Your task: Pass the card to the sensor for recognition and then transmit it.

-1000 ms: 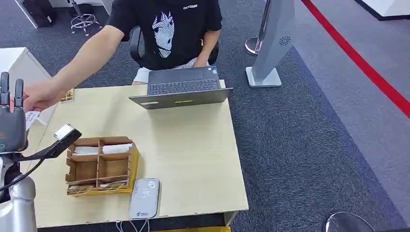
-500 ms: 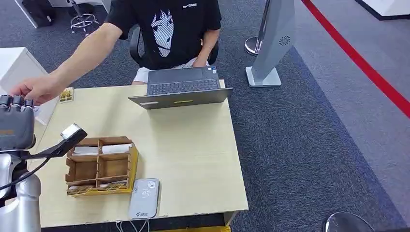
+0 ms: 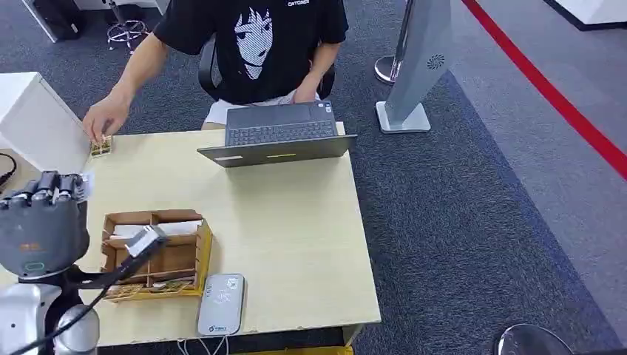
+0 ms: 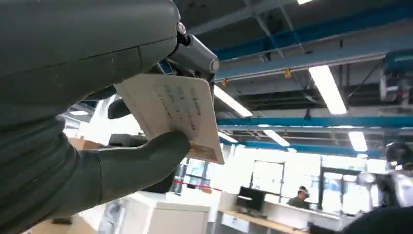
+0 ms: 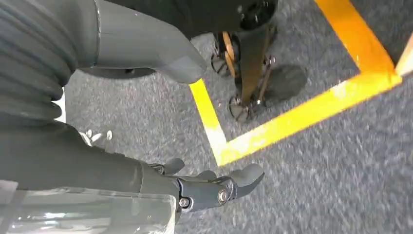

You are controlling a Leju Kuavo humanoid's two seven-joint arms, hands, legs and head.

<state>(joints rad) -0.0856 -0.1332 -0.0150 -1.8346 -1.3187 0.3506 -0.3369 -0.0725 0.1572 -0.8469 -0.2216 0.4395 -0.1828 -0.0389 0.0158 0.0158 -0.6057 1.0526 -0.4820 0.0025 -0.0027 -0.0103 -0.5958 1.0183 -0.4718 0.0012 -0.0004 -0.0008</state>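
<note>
My left hand (image 3: 43, 231) is raised over the table's left side, its back toward the head camera. It pinches a pale printed card (image 4: 171, 113) between the thumb (image 4: 141, 163) and the fingers. A white corner of the card (image 3: 86, 185) pokes out beside the fingers in the head view. The grey card sensor (image 3: 221, 302) lies flat at the table's near edge, to the right of and below my left hand. My right hand (image 5: 209, 187) hangs over the grey carpet, fingers loosely apart and holding nothing.
A wooden divided box (image 3: 155, 251) with cards stands just left of the sensor. A person sits across the table behind an open laptop (image 3: 277, 134); their hand (image 3: 103, 118) rests on a small card stack (image 3: 101, 146) at the far left corner. A white cabinet (image 3: 33, 122) stands at left.
The person's hand has pulled back from my left hand to the far-left corner stack. My left hand has dropped lower and nearer the box, turned, with the card in it.
</note>
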